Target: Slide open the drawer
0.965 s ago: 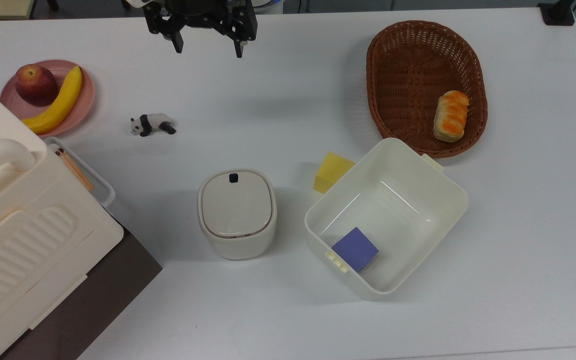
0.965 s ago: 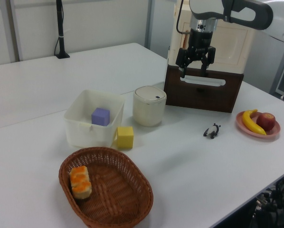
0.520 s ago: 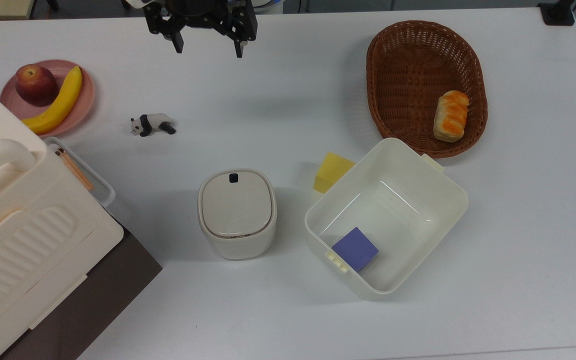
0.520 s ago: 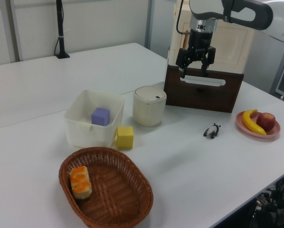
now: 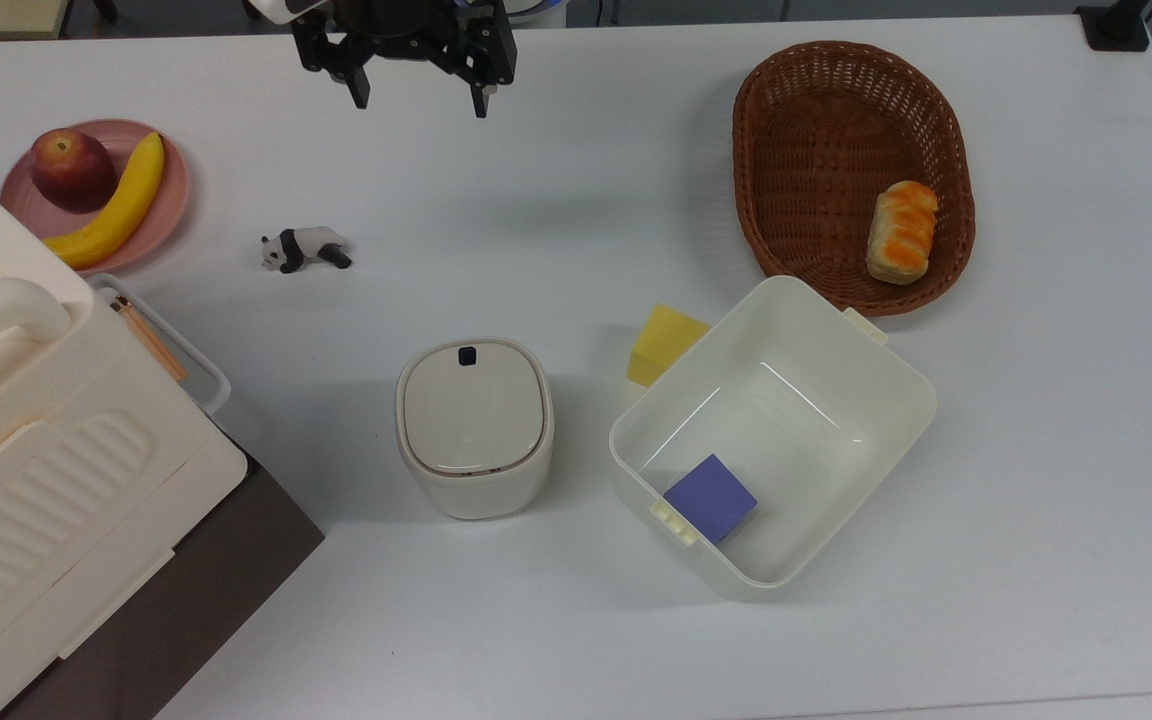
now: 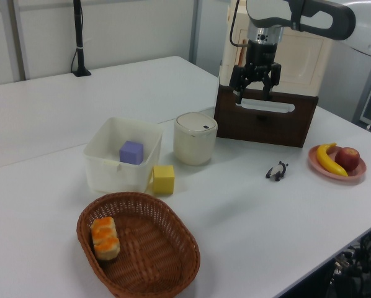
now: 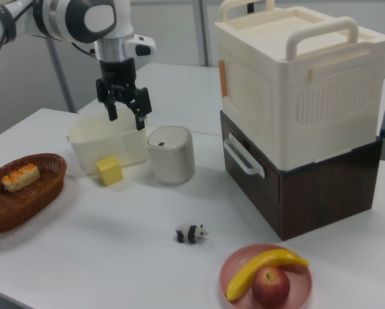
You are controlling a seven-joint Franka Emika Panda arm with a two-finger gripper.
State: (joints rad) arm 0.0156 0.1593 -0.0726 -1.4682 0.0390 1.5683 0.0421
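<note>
1. The white table [image 7: 83, 257] carries the whole scene, with the ribbed cream case [image 7: 302, 84] stacked on a dark brown wooden cabinet at the right view's right.
2. The drawer [image 7: 253, 183] sits shut in that cabinet beneath the case, its dark front panel flush with the cabinet face; nothing has yet been pulled, so the task appears to be at the approach step.
3. The cream plastic bin [image 5: 771, 435], holding a blue cube, and the lidded round container [image 5: 474, 425] stand to the right of the cabinet in the top view.
4. The gripper [image 7: 123, 106] hangs in the air well apart from the drawer, fingers spread wide and holding nothing, near the top view's upper edge [image 5: 419, 100].
5. The white loop handle [image 7: 243, 154] projects from the drawer front; the next move likely calls for lowering to it, closing the fingers around the bar, then drawing straight outward.
</note>
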